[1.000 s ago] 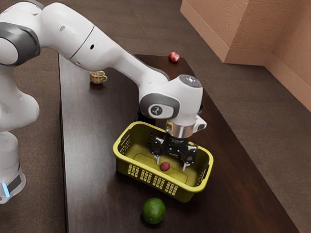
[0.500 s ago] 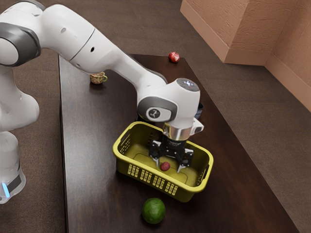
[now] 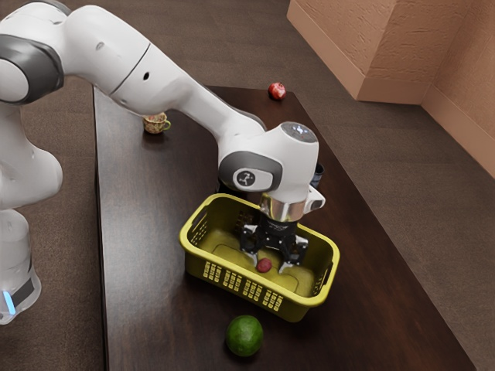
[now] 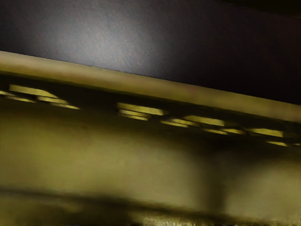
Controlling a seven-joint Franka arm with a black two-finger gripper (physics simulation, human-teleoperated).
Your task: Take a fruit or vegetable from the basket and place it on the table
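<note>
Red fruit (image 3: 264, 265), small and round, lies on the floor of the yellow basket (image 3: 195, 253), inside its walls. From the exterior view's left, the white arm (image 3: 116, 58) reaches over the dark wooden table (image 3: 143, 286). A patterned cup (image 3: 155, 124) stands on the table near the arm's forward link, its handle toward the exterior view's right and its upper part partly hidden. Next comes the basket, with slotted sides, and at its back a black thing (image 3: 230, 188), mostly hidden. A round green fruit (image 3: 245, 335) sits on the table just outside the basket's near side. The black gripper (image 3: 268, 267) is lowered into the basket, its fingers spread, one on either side of the red fruit and closed on nothing; whether the nearer one touches it, I cannot tell. Farther off, a red and pale fruit (image 3: 277, 91) rests near the table's far edge. Rightmost on the table, a blue thing (image 3: 318, 176) peeks out behind the hand. In the wrist view, the basket's slotted wall and rim run beside the dark tabletop.
</note>
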